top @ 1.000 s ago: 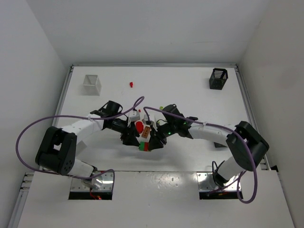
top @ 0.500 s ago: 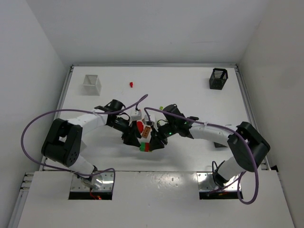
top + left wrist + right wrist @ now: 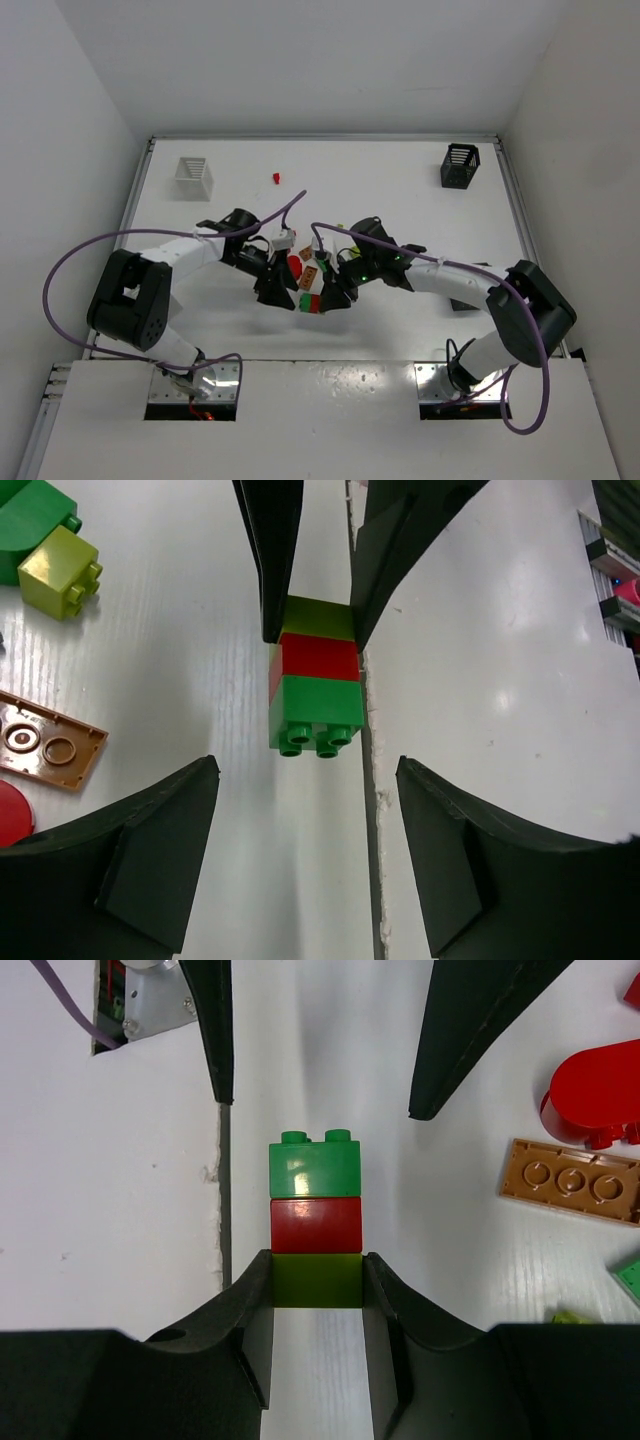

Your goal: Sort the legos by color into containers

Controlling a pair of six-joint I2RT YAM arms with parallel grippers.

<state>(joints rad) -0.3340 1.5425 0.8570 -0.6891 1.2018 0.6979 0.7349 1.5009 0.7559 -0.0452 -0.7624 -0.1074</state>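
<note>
Your right gripper (image 3: 316, 1268) is pinching a little stack of three legos (image 3: 314, 1222). Its two fingers (image 3: 235, 1330) press on the sides of the yellow-green brick at one end. A red brick sits in the middle, and a green brick with four bumps is at the far end. The stack is over the middle of the white table (image 3: 400, 190), near the front, right between your two arms. It does not touch the table. Your left gripper (image 3: 308, 780) faces the stack from the other side. Its fingers (image 3: 150, 870) are spread wide apart and hold nothing. Their tips stop just short of the green end and do not touch it. Loose legos lie beside the stack: a flat brown plate (image 3: 45, 750), a round red piece (image 3: 595, 1090), a yellow-green brick (image 3: 60, 572) and a bigger green one (image 3: 30, 520). One tiny red lego (image 3: 275, 177) lies alone far back. A white basket (image 3: 194, 175) stands in the back left corner and a black basket (image 3: 459, 166) in the back right corner, both well apart from the grippers.
</note>
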